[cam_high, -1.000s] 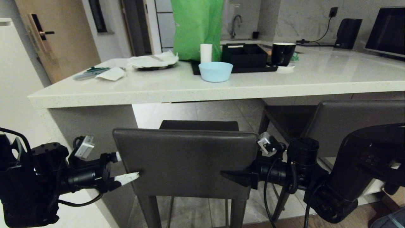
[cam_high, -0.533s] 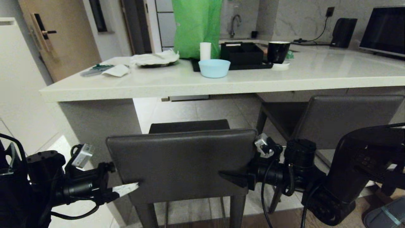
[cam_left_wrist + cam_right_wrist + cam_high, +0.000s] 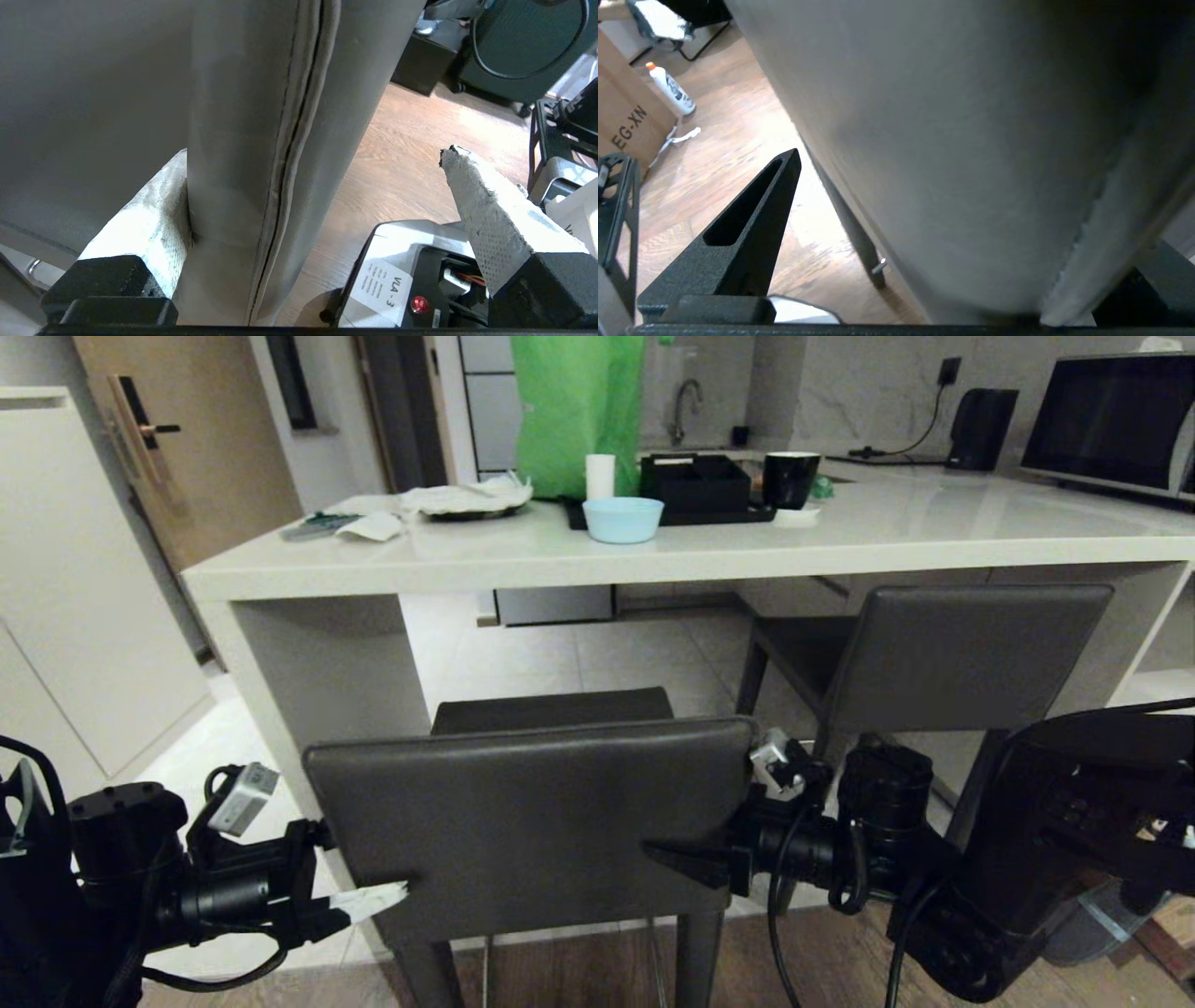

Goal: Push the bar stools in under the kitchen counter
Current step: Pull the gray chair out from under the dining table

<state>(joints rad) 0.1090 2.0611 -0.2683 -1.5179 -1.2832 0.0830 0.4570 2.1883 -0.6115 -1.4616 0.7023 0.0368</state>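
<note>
Head view, left arm: low at the left edge, reaching level toward the near stool; left gripper spread wide, straddling the backrest's left edge, white-wrapped fingertip on the rear face.
Head view, right arm: comes in from the lower right, forearm level; right gripper wide too, its dark finger lying against the backrest's rear near the right edge.
Head view, stools: near stool stands short of the kitchen counter, seat outside the slab; far stool to the right, partly under the counter.
Head view, hidden: each gripper's other finger lies behind the backrest; near stool's legs cut off below.
Left wrist view: backrest edge between the wide-set wrapped fingers; one pressed against the padding, the other apart.
Right wrist view: backrest fills most; one black finger clear of it, the other barely visible.
</note>
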